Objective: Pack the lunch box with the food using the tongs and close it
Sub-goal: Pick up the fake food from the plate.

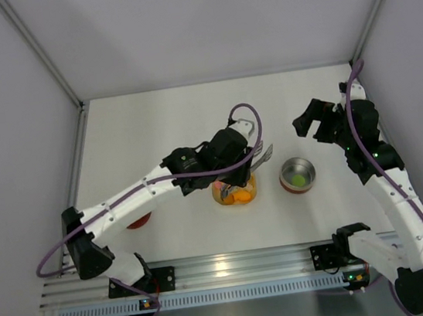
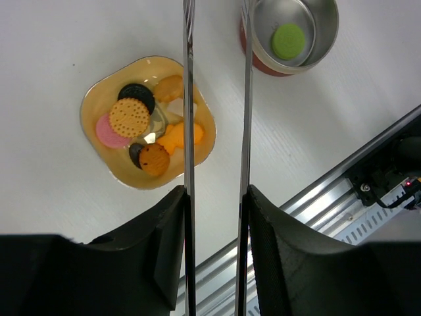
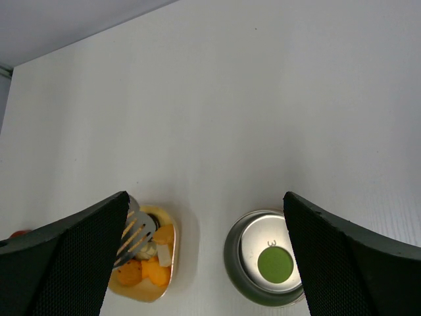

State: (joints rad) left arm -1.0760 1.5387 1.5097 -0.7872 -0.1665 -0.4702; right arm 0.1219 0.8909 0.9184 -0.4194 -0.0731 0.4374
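My left gripper (image 2: 217, 204) is shut on the tongs (image 2: 189, 99), one finger pressing on each silver arm, and the two arms stand apart. The tongs' tips hang over the far side of the yellow dish (image 1: 249, 193), near the lunch box (image 1: 285, 170). Food (image 2: 129, 117) lies in the dish (image 2: 92, 128): orange, pink and dark brown biscuits. One green piece (image 2: 288, 41) rests inside the steel lunch box (image 2: 325, 39). The red lid (image 1: 138, 221) peeks out from under the left arm. My right gripper (image 1: 315, 126) hovers open and holds nothing, behind and to the right of the lunch box (image 3: 235, 253).
An aluminium rail (image 1: 226, 269) runs along the table's near edge, between the arm bases. Grey walls close in the table at the back and on both sides. In the right wrist view the tongs' slotted tip (image 3: 135, 234) shows over the dish (image 3: 172, 253).
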